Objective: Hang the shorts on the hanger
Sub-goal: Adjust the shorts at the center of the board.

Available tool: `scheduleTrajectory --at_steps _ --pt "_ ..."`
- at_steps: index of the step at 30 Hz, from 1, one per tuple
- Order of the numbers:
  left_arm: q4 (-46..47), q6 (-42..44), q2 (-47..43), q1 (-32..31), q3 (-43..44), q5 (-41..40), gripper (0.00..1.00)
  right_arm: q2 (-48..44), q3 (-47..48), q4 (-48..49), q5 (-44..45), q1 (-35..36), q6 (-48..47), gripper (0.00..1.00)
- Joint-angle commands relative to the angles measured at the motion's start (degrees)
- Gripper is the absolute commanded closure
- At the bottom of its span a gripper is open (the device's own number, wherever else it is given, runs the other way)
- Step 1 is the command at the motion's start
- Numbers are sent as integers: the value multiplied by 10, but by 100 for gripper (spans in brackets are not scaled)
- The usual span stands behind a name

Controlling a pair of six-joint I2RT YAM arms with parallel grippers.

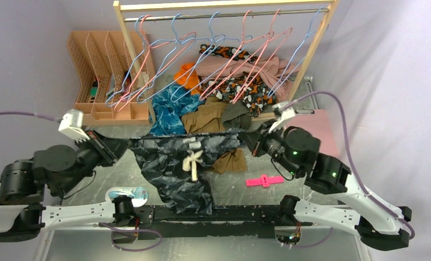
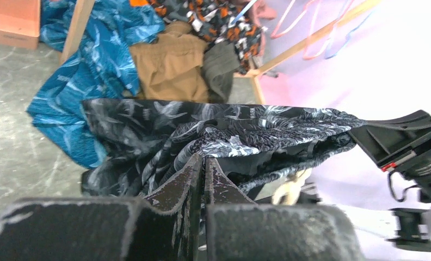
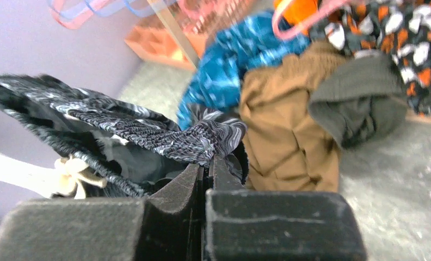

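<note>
Teal garment (image 1: 167,109) & brown garment (image 1: 208,115) piled at wooden rack (image 1: 224,5) base; pink clip (image 1: 264,181) on table (image 1: 240,191), peach trays (image 1: 91,65) back-L.

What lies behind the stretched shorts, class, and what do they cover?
Behind the shorts lie a teal-blue garment, a brown garment and a grey-green garment. The shorts cover their near edges and the table directly beneath.
</note>
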Motion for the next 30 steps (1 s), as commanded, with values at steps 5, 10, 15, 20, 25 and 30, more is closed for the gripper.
scheduleTrajectory --at_steps 5,10,15,20,25,30 --pt "68 222 101 -1 166 -65 93 48 105 -40 33 -3 -54 100" --pt "95 415 265 -1 485 -26 93 129 301 -31 -26 -2 -100 100" --pt "155 392 184 -1 314 -8 93 80 214 18 -37 -3 -63 100" --pt "154 259 45 -1 84 -16 93 4 80 1 17 -2 -13 100" --pt "147 253 20 -1 99 -16 93 4 97 -28 42 -3 -22 100" --pt "184 369 106 -2 250 7 93 80 257 -15 18 -3 -86 100"
